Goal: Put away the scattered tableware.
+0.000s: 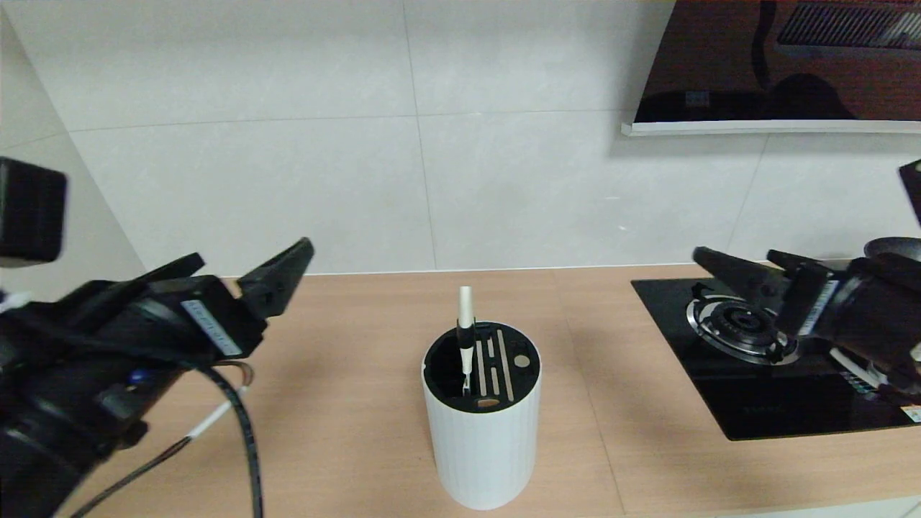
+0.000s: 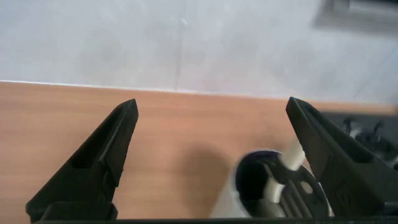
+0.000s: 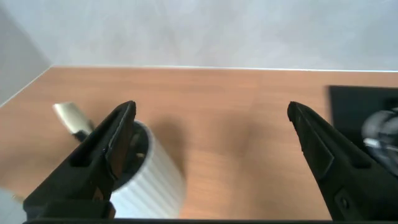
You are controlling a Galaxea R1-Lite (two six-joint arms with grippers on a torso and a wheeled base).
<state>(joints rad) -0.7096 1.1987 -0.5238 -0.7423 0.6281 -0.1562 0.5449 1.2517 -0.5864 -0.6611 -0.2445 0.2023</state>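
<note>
A white cylindrical utensil holder (image 1: 481,446) with a black slotted top stands on the wooden counter (image 1: 345,345) near its front edge. One utensil with a white handle and a black band (image 1: 465,316) stands upright in it. My left gripper (image 1: 252,259) hangs open above the counter to the holder's left, nothing between its fingers. Over the stove at the right, my right gripper (image 1: 734,255) is open and empty too. In the left wrist view the holder (image 2: 225,200) and handle (image 2: 292,158) lie beyond the open gripper (image 2: 211,112). In the right wrist view the holder (image 3: 158,183) and handle (image 3: 71,118) sit by one finger of the gripper (image 3: 211,112).
A black glass cooktop (image 1: 777,410) with a round burner (image 1: 741,327) covers the counter's right side. A dark range hood (image 1: 777,65) hangs above it. The tiled wall runs behind the counter. A black cable (image 1: 245,424) droops from my left arm.
</note>
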